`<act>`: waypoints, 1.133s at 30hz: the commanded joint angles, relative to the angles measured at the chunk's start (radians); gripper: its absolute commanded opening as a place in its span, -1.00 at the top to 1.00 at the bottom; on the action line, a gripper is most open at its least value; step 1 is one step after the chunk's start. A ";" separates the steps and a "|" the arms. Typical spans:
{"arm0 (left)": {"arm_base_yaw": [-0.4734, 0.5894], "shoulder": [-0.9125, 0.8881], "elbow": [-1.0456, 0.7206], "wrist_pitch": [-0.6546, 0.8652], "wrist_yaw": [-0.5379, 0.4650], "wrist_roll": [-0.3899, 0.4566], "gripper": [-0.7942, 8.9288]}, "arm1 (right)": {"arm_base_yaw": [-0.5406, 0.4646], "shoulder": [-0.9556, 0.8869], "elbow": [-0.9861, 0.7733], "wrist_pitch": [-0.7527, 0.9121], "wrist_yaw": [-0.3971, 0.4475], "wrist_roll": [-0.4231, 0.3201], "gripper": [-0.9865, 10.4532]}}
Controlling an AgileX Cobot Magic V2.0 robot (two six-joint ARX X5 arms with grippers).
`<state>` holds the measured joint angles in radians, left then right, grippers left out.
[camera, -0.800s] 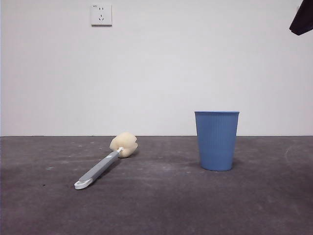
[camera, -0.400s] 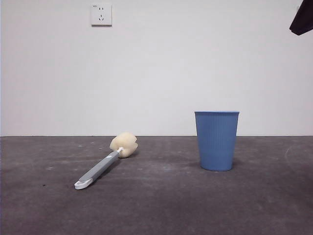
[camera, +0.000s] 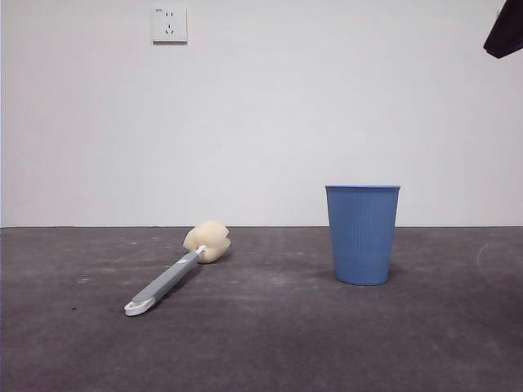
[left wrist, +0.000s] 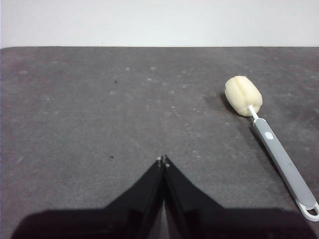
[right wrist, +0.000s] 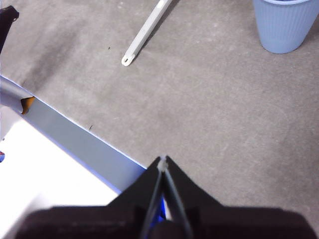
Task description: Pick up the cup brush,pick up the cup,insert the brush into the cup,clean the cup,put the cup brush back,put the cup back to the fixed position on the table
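1. The table is a dark grey surface that meets a white wall; the cup and brush both rest on it.
2. The cup stands upright on the table, mouth up, with nothing touching it. It carries no label or print, only ribs.
3. The brush lies flat on the table, well apart from the cup and on the side towards the wall socket. Its sponge head points towards the wall and its looped end towards the camera.
4. The left gripper hangs above bare table with its jaws pressed together and nothing between them. The brush lies off to one side of it, untouched.
5. The right gripper is over the table's near edge, jaws closed on nothing. The cup and the brush handle lie well ahead of it.
6. The socket is on the wall above the brush; any marking on it is too small to read.
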<state>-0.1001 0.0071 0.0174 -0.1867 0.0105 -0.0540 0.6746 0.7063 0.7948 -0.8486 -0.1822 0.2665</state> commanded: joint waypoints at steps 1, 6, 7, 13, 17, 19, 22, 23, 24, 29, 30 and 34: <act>0.003 -0.004 -0.013 0.002 -0.003 -0.005 0.84 | 0.002 0.000 0.000 0.002 0.002 0.005 0.83; 0.003 -0.004 -0.013 0.002 -0.007 -0.005 0.84 | 0.001 0.000 0.000 0.002 0.002 0.005 0.83; 0.003 -0.004 -0.013 0.002 -0.007 -0.005 0.84 | 0.001 0.000 0.000 0.002 0.002 0.005 0.83; 0.003 -0.004 -0.013 0.002 -0.007 -0.005 0.84 | 0.001 0.000 0.000 0.002 0.002 0.005 0.83; 0.003 -0.004 -0.013 0.002 -0.007 -0.005 0.84 | 0.001 0.000 0.000 0.002 0.002 0.005 0.83; 0.003 -0.004 -0.013 0.002 -0.007 -0.005 0.84 | 0.001 0.000 0.000 0.002 0.002 0.005 0.83; 0.003 -0.004 -0.013 0.002 -0.007 -0.005 0.84 | 0.001 -0.001 0.000 0.002 0.002 0.004 0.83; 0.003 -0.004 -0.013 0.002 -0.007 -0.005 0.84 | 0.001 -0.005 0.000 0.003 0.010 -0.027 0.83; 0.003 -0.004 -0.013 0.002 -0.007 -0.005 0.84 | -0.003 -0.016 0.000 0.011 0.025 -0.054 0.83; 0.003 -0.004 -0.013 0.002 -0.007 -0.005 0.84 | -0.109 -0.089 -0.016 0.163 0.130 -0.174 0.83; 0.003 -0.004 -0.013 0.002 -0.007 -0.005 0.84 | -0.150 -0.110 -0.029 0.210 0.117 -0.183 0.83; 0.003 -0.004 -0.013 0.002 -0.006 -0.005 0.84 | -0.329 -0.198 -0.111 0.348 0.099 -0.199 0.83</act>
<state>-0.1001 0.0048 0.0174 -0.1864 0.0071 -0.0536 0.3878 0.5209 0.7170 -0.5144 -0.0811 0.0940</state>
